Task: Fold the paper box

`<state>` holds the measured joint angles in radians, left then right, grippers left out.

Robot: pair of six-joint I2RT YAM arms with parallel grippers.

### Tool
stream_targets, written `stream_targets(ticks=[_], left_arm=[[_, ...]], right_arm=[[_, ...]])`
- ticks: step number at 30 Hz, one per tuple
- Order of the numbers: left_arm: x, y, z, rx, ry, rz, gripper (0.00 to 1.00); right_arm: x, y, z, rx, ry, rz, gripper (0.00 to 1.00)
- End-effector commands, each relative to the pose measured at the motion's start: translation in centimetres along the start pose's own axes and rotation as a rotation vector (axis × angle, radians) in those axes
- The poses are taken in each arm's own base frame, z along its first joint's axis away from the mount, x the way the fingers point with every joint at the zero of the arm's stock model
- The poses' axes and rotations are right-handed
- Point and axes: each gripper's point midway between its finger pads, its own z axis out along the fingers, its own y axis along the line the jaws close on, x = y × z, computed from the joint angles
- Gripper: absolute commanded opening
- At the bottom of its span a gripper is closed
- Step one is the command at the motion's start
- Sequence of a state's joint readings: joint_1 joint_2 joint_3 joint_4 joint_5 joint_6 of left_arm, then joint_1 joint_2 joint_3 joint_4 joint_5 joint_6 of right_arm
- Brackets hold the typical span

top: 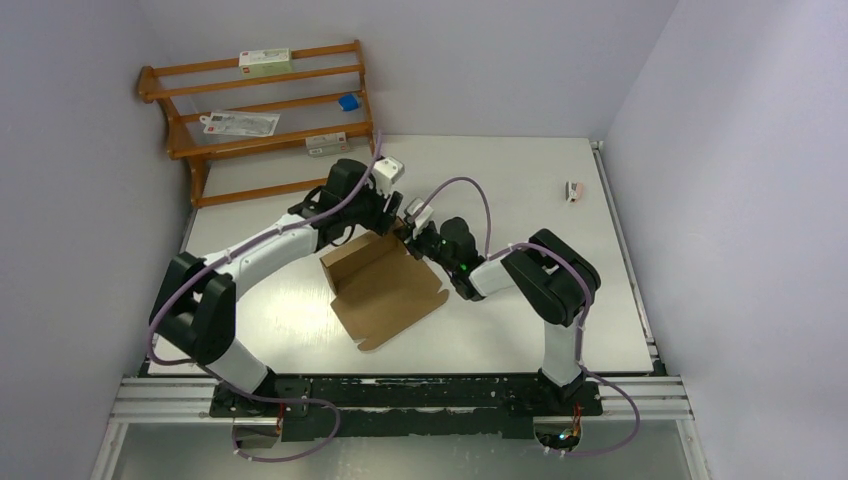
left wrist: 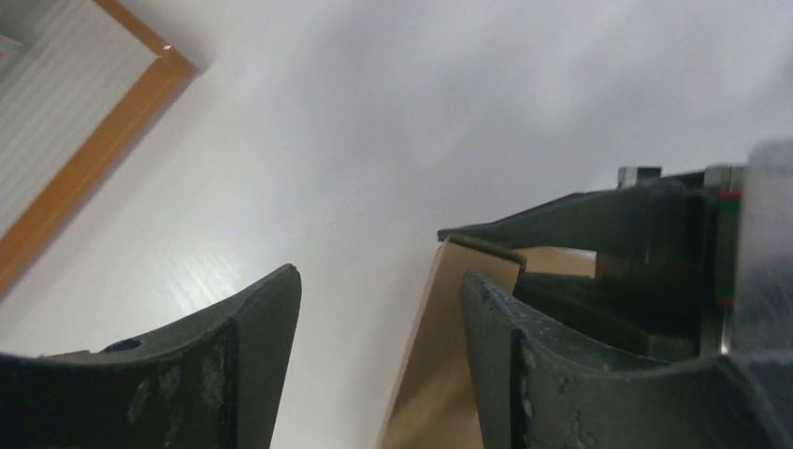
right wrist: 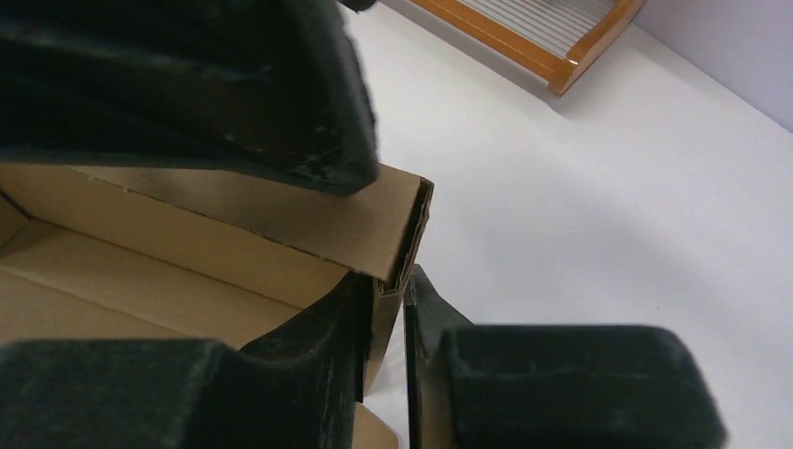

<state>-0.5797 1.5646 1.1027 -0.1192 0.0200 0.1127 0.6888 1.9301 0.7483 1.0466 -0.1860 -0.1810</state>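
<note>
Lying diagonally, paper box (top: 385, 295), far-left to near-right

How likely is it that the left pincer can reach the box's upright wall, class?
Likely yes: the left pincer is open, the paper box wall between its fingers; the right pincer grips alongside.

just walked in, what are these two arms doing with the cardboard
Two robot arms are folding a brown cardboard box on the white table. Both grippers are at its far corner. The right gripper is pinched on a raised side wall there, while the left gripper is open with the wall's edge between its fingers. The box is only partly formed: walls stand at the far end and the near part lies flat.
</note>
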Motion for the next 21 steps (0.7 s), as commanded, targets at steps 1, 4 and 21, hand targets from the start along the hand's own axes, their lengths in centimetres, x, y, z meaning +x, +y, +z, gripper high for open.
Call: stream_targets(ticks=[1, 4, 21], left_arm=[[0.6, -2.3, 1.0, 0.173, 0.058, -0.173, 0.68], [1.7, -2.9, 1.6, 0.26, 0.108, -0.246, 0.67], [3.7, -3.7, 1.9, 0.377, 0.217, -0.353, 0.56]], right_arm=[[1.3, -0.2, -0.2, 0.032, 0.067, -0.027, 0.2], [1.4, -0.7, -0.1, 0.067, 0.074, -0.026, 0.2], [2.5, -2.1, 0.0, 0.213, 0.158, -0.034, 0.28]])
